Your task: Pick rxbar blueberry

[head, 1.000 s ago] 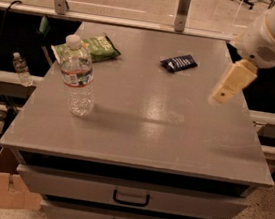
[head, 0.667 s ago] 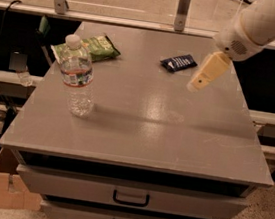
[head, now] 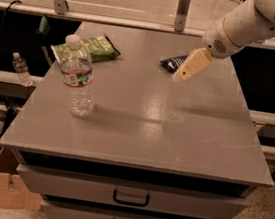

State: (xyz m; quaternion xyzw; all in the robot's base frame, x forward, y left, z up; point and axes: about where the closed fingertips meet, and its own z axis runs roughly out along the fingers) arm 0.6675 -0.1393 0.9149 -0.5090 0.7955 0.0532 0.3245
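The rxbar blueberry [head: 172, 61] is a small dark navy bar lying flat at the back right of the grey table top [head: 141, 117]. My gripper [head: 184, 75] hangs from the white arm coming in from the upper right. It is just in front of and above the bar and covers the bar's right part, so only the left end shows. It holds nothing that I can see.
A clear water bottle [head: 77, 77] stands upright at the left of the table. A green chip bag [head: 87, 47] lies behind it. A second small bottle [head: 21, 69] stands on the ledge to the left. Drawers [head: 131, 196] sit below the table front.
My gripper has moved left and toward the bar, from the table's right edge to just over the bar's right end. The bar, bottle and bag have not moved.
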